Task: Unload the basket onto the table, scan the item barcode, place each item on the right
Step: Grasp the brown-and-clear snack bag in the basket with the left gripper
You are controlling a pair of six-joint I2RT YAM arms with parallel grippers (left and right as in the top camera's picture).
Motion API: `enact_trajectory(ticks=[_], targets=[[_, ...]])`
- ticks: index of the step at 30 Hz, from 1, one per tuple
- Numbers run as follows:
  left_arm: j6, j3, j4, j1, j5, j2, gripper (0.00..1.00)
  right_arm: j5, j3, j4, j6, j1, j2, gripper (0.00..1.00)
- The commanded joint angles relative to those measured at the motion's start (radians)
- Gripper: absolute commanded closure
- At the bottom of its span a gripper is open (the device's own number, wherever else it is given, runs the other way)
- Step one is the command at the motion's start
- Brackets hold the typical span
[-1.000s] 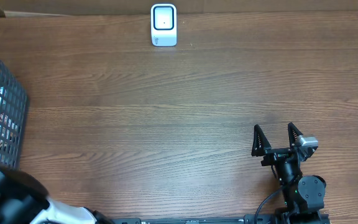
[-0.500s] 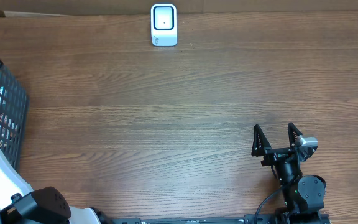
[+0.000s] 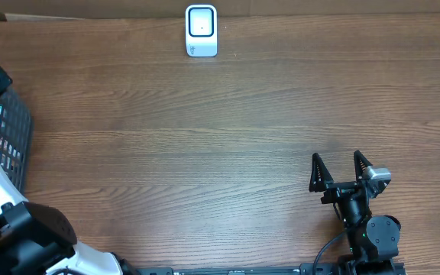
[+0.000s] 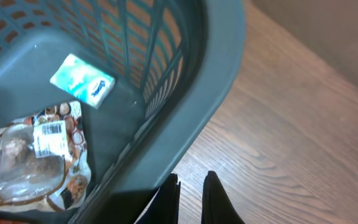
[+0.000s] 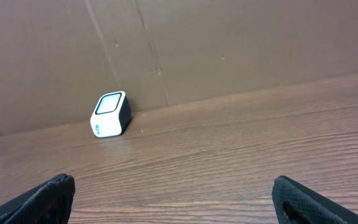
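1. your left gripper [image 4: 190, 198] has its fingers together, empty, over the rim of the grey basket [image 4: 219, 74] at the left.
2. in the basket lie a clear bag [image 4: 17, 162] with a barcode label [image 4: 48, 138] and a small teal packet [image 4: 82, 79].
3. your right gripper [image 3: 341, 169] stands wide apart, empty, near right; the white scanner [image 3: 202, 30] is at the far edge.

Dark wood-grain table [image 3: 228, 130]; plain brown cardboard wall [image 5: 241, 43] along far edge, slanted creases visible; even light.

White scanner [image 3: 202, 30] upright, far side, clear snack bag [image 4: 17, 162] w/ barcode label [image 4: 48, 138] up, in grey basket [image 4: 219, 74]
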Motion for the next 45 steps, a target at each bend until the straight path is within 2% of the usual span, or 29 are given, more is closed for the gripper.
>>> enact_trajectory(ticks=[1,5,11,14,19,23,25,28,30,32,35,37,40,43,45], targets=[[-0.051,-0.002,0.024,0.007,-0.072,0.047,0.96,-0.002,-0.01,0.005,-0.001,-0.006,-0.007,0.0],[-0.06,0.022,0.091,0.005,0.035,0.026,0.96,-0.002,-0.01,0.005,-0.002,-0.006,-0.007,0.0],[-0.061,0.146,0.047,0.005,0.134,-0.027,0.96,-0.002,-0.01,0.005,-0.001,-0.006,-0.007,0.0],[-0.062,0.177,0.015,0.016,0.087,-0.061,0.96,-0.002,-0.01,0.005,-0.002,-0.006,-0.007,0.0],[-0.124,0.177,-0.043,0.133,0.047,-0.082,0.96,-0.002,-0.01,0.005,-0.002,-0.006,-0.007,0.0],[-0.128,0.176,-0.096,0.206,-0.008,-0.082,0.96,-0.002,-0.01,0.005,-0.001,-0.006,-0.007,0.0],[-0.133,0.173,-0.121,0.235,-0.074,-0.079,0.79,-0.002,-0.01,0.005,-0.002,-0.006,-0.007,0.0],[-0.167,0.125,-0.134,0.289,-0.137,-0.064,0.31,-0.002,-0.01,0.005,-0.001,-0.006,-0.007,0.0],[-0.194,0.072,-0.122,0.327,-0.135,-0.055,0.19,-0.002,-0.01,0.005,-0.001,-0.006,-0.007,0.0],[-0.208,-0.011,-0.073,0.375,-0.134,-0.048,0.14,-0.002,-0.01,0.005,-0.001,-0.006,-0.007,0.0],[-0.179,-0.135,0.043,0.414,-0.138,-0.048,0.14,-0.002,-0.01,0.005,-0.002,-0.006,-0.007,0.0],[-0.127,-0.257,0.192,0.435,-0.138,-0.048,0.12,-0.002,-0.01,0.005,-0.001,-0.006,-0.007,0.0],[-0.012,-0.391,0.383,0.439,-0.138,-0.048,0.0,-0.002,-0.01,0.005,-0.002,-0.006,-0.007,0.0],[0.088,-0.457,0.509,0.439,-0.138,-0.011,0.0,-0.002,-0.01,0.005,-0.002,-0.006,-0.007,0.0],[0.109,-0.456,0.528,0.441,-0.138,0.028,0.0,-0.002,-0.01,0.005,-0.001,-0.006,-0.007,0.0]])
